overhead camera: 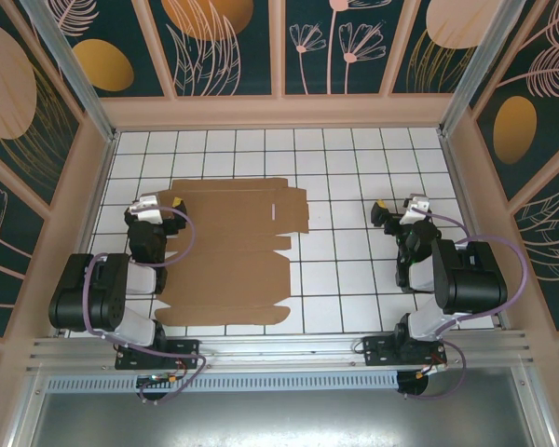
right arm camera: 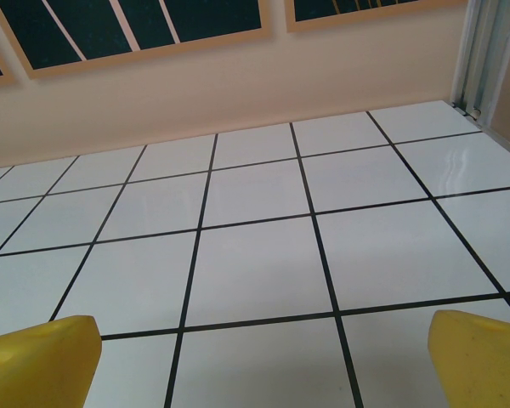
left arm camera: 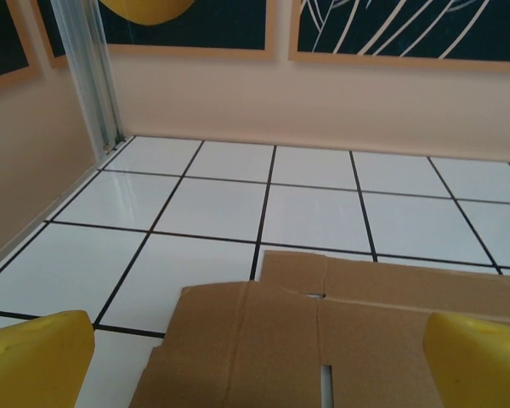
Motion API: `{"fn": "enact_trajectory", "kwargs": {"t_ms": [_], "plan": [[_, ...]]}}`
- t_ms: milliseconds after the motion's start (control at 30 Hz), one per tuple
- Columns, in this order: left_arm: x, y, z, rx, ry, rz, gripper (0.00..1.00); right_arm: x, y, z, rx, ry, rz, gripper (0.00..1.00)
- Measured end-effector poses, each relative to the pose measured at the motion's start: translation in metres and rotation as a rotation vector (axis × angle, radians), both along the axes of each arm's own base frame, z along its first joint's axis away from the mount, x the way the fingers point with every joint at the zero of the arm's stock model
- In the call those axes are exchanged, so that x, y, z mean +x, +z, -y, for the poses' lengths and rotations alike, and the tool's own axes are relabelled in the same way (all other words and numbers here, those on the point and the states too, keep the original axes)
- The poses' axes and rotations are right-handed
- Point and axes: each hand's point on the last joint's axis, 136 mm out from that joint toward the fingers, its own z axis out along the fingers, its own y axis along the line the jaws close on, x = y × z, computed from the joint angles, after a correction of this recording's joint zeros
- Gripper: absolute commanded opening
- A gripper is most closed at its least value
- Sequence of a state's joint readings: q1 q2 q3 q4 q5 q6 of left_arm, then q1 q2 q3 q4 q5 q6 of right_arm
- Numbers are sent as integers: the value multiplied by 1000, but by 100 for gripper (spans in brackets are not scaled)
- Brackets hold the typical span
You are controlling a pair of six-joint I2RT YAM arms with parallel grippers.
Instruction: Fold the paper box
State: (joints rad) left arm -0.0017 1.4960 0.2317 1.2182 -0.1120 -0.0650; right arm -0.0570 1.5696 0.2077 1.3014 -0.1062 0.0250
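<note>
There is one paper box [overhead camera: 228, 251], a single flat cardboard sheet, on one white tiled surface [overhead camera: 354, 279]. There are two arms, left arm [overhead camera: 98, 296] and right arm [overhead camera: 466, 275], and two grippers, left gripper [overhead camera: 156, 203] and right gripper [overhead camera: 398, 212].

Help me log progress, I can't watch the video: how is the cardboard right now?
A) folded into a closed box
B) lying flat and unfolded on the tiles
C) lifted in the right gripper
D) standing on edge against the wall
B: the paper box is spread flat on the tiled table, its flaps all down.
</note>
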Motion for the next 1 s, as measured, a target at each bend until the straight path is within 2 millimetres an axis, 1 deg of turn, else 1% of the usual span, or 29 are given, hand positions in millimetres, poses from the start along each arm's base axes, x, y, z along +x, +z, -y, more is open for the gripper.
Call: {"fn": "enact_trajectory", "kwargs": {"t_ms": [67,133,200,267,300,367,433,467,500,533,600,633,667,700,733,767,800,833,867,900,933,967,1000], "plan": [[-2,12,0,0,0,15,99,-2,3,-3,-16,9,8,99],[-2,34,2,1,4,53,99,-8,12,-12,-50,10,23,99],[-2,63,9,-8,-8,111,99,-11,35,-36,-96,48,76,99],[-2,99,27,-27,-58,173,99,-15,71,-69,-104,118,167,99],[-2,115,38,-41,-88,197,99,-17,87,-83,-95,146,205,99],[-1,153,64,-94,-164,236,98,-21,122,-112,-71,208,271,99],[-3,182,87,-140,-216,233,99,-27,154,-141,-45,272,303,99],[-6,196,102,-156,-246,225,99,-31,166,-156,-32,301,300,99],[-9,207,113,-166,-272,220,99,-35,188,-170,-9,331,328,99],[-15,217,127,-181,-300,196,99,-41,202,-185,21,349,312,99],[-23,229,142,-229,-327,145,99,-46,229,-206,102,375,240,99],[-25,231,142,-257,-313,106,99,-46,242,-210,134,385,203,99],[-26,231,138,-280,-288,80,99,-44,256,-207,178,385,175,99],[-26,230,133,-307,-253,50,99,-42,265,-199,224,389,158,99],[-26,225,128,-325,-223,24,99,-38,268,-186,261,370,138,99],[-28,217,125,-351,-198,-7,99,-34,264,-171,314,360,114,99],[-29,208,124,-366,-191,-36,99,-32,255,-157,361,345,79,99],[-30,196,126,-381,-190,-77,99,-29,239,-147,396,327,28,99],[-31,184,130,-392,-198,-118,99,-29,222,-144,421,328,-34,99],[-30,169,135,-403,-209,-167,99,-29,204,-150,434,354,-109,99],[-27,150,141,-414,-217,-226,96,-30,181,-164,436,390,-208,99],[-24,130,147,-424,-222,-280,90,-32,160,-180,439,413,-299,99],[-22,107,153,-432,-221,-346,81,-35,142,-194,430,435,-375,98]]}}
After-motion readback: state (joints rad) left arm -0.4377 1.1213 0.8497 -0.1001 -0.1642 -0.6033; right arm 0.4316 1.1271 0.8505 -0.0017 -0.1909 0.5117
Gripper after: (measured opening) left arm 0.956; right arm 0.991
